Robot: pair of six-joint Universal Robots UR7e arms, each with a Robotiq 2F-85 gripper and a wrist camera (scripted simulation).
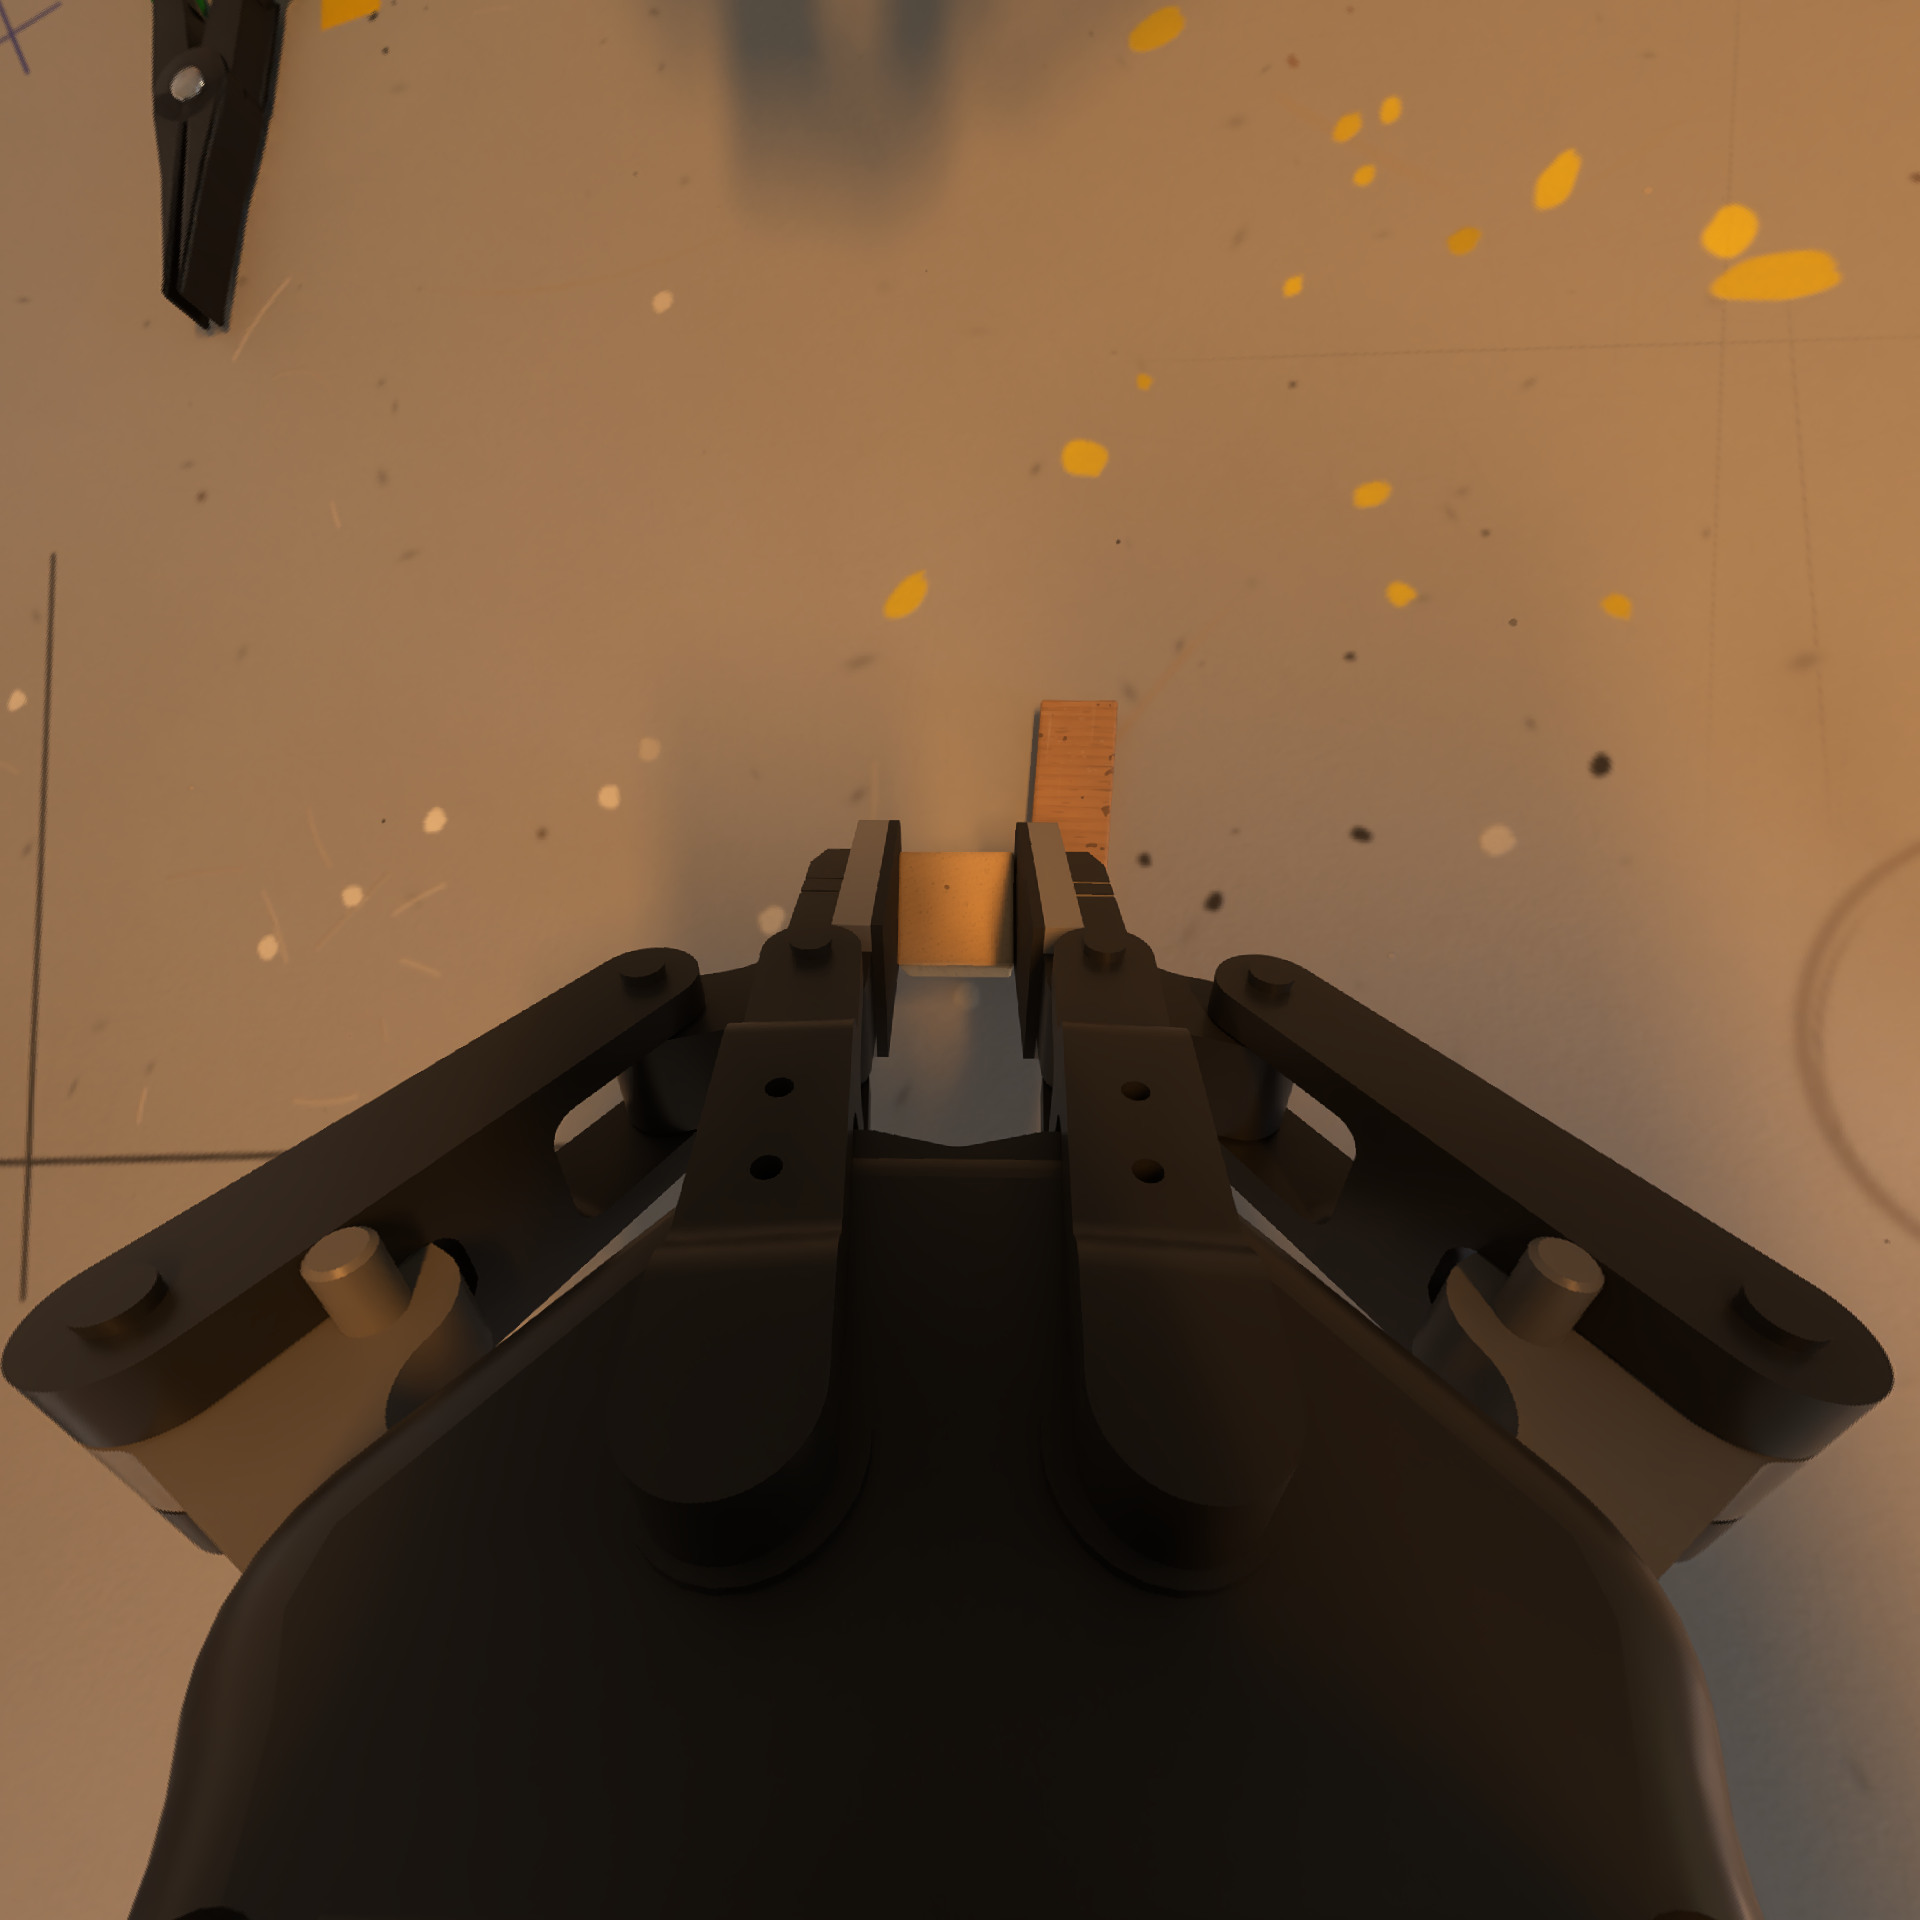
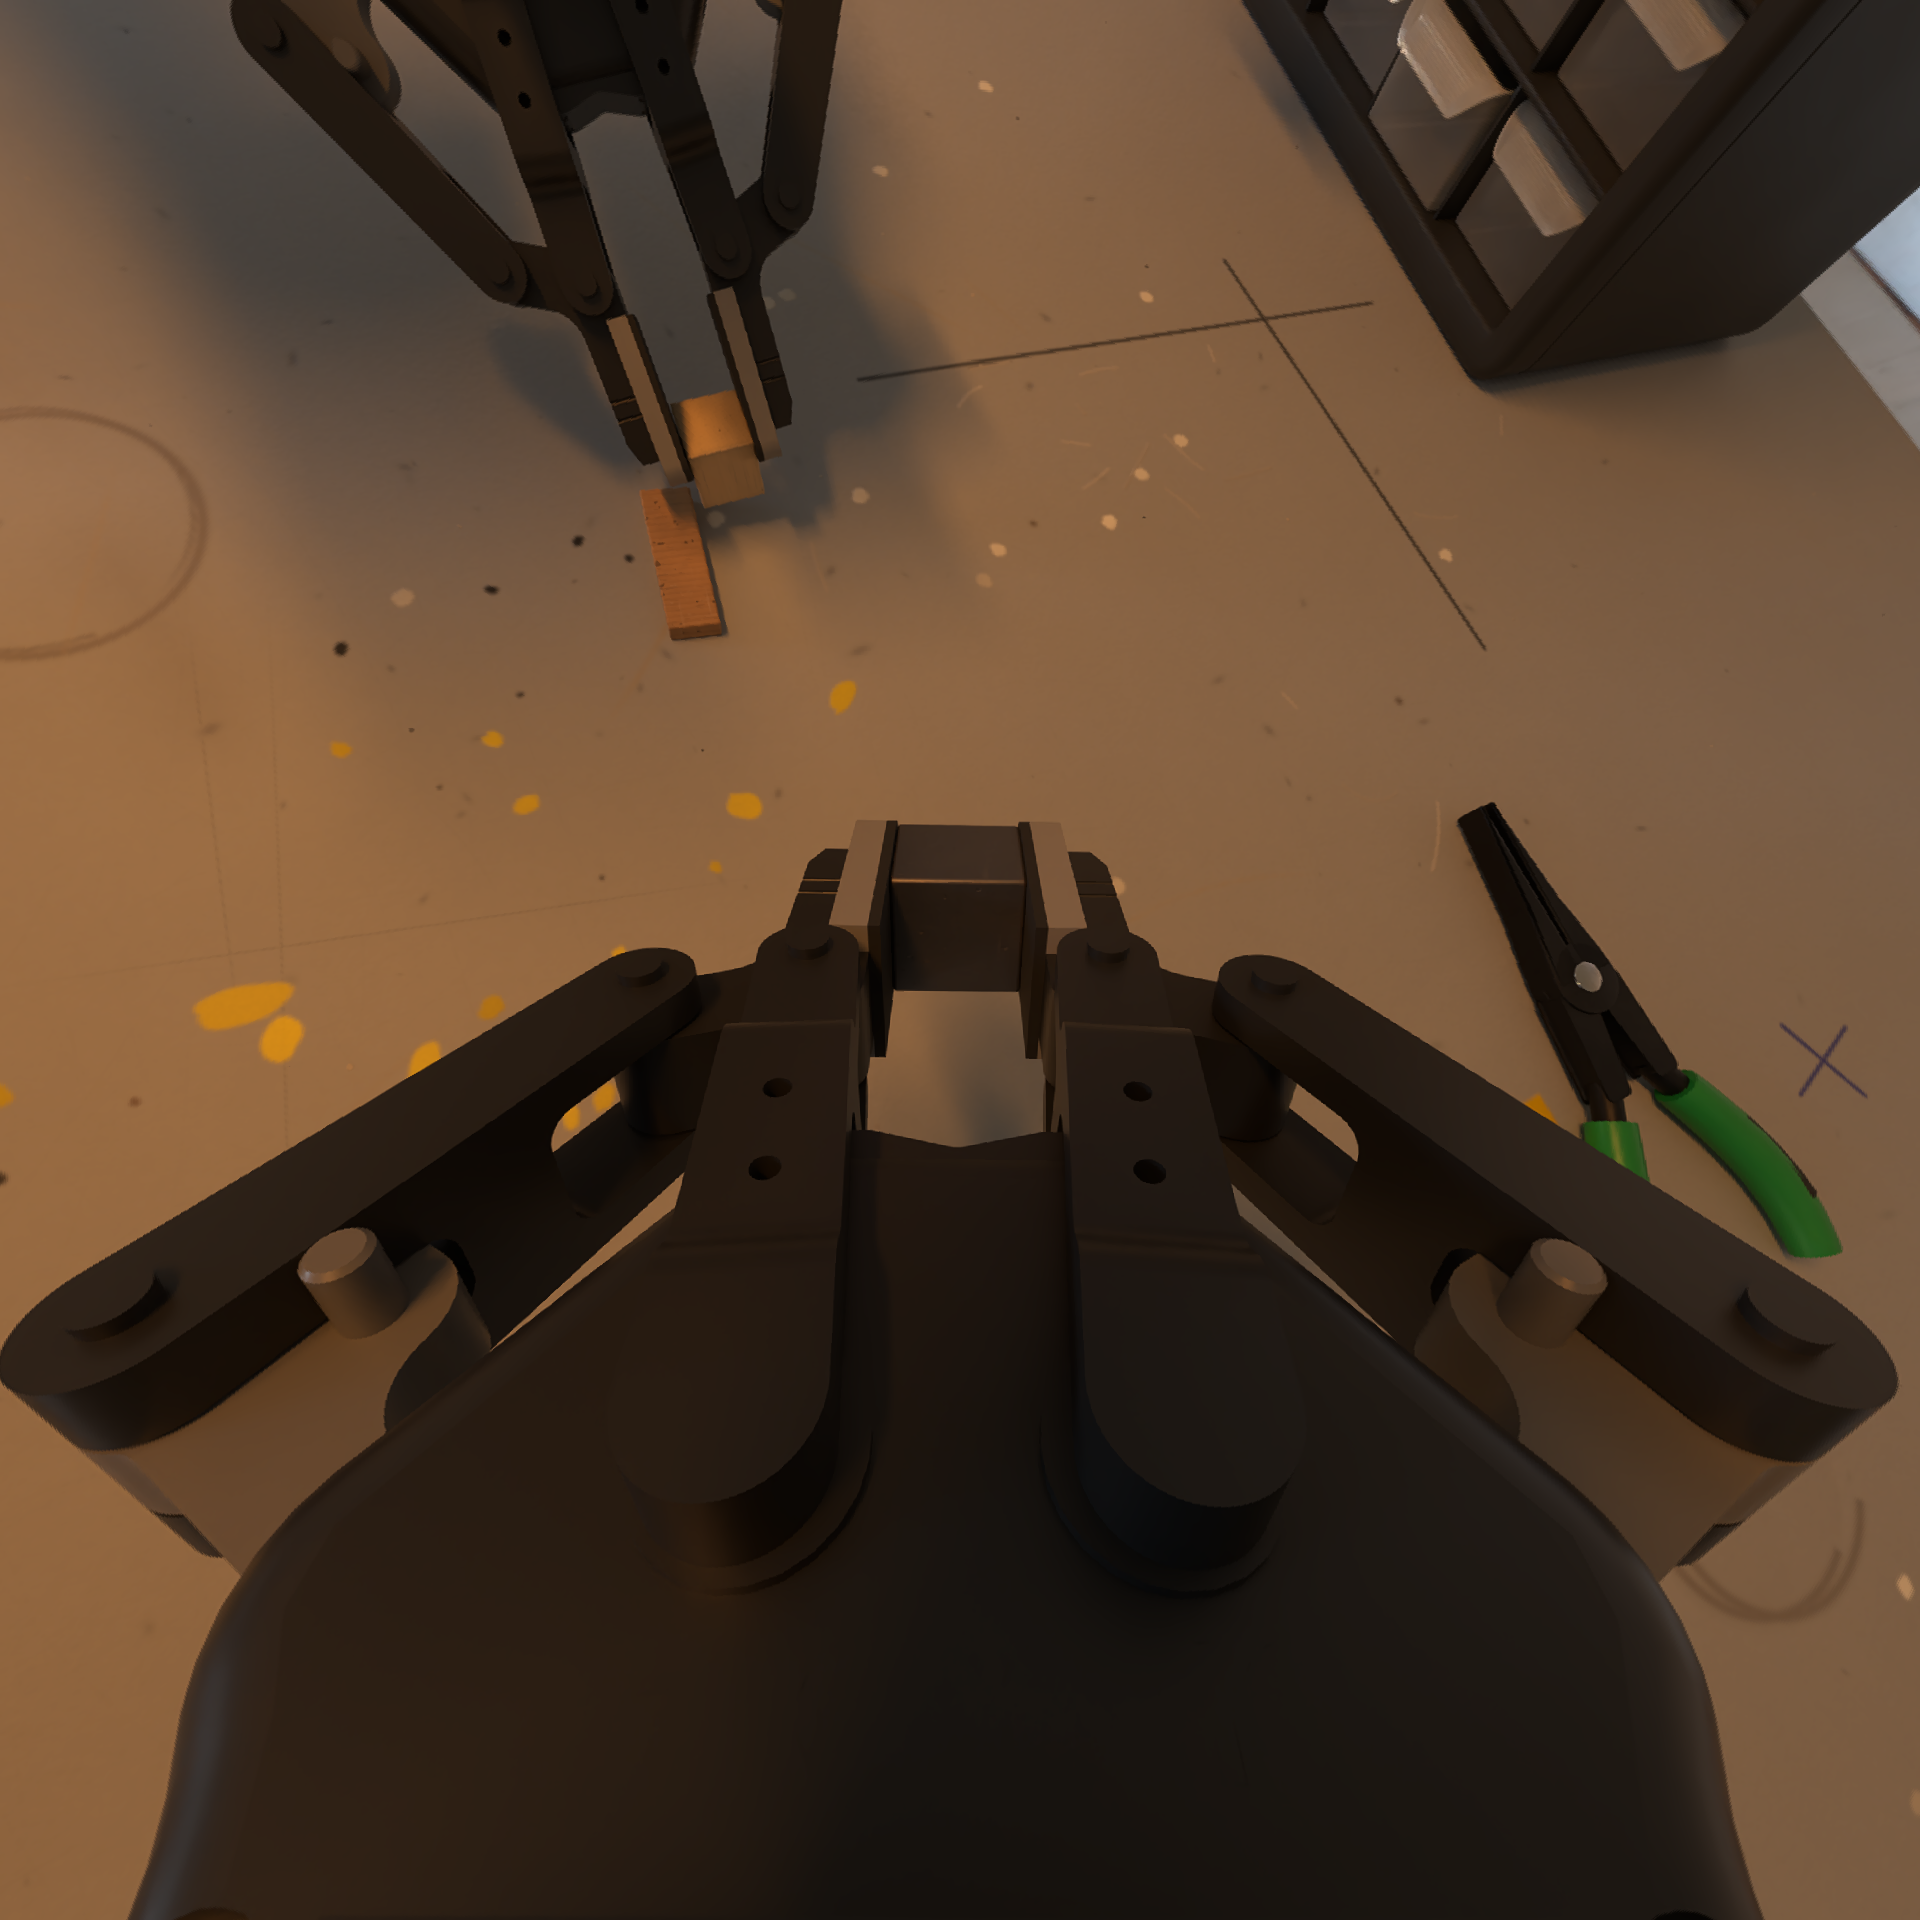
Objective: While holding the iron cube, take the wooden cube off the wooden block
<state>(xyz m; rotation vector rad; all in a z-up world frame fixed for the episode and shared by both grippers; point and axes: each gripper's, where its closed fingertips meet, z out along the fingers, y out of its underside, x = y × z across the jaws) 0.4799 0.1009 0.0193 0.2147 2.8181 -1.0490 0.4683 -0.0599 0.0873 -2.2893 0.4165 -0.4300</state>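
My left gripper is shut on the pale wooden cube. It also shows in the right wrist view, holding the cube beside the far end of the flat wooden block. The block lies flat on the table, just right of my left fingers. The cube hangs off the block's side, close to the table. My right gripper is shut on the dark iron cube and holds it above the table.
Green-handled black pliers lie right of my right gripper; their tip shows top left in the left wrist view. A dark compartment rack with clear plastic drawers stands far right. The table bears paint spots and pencil lines.
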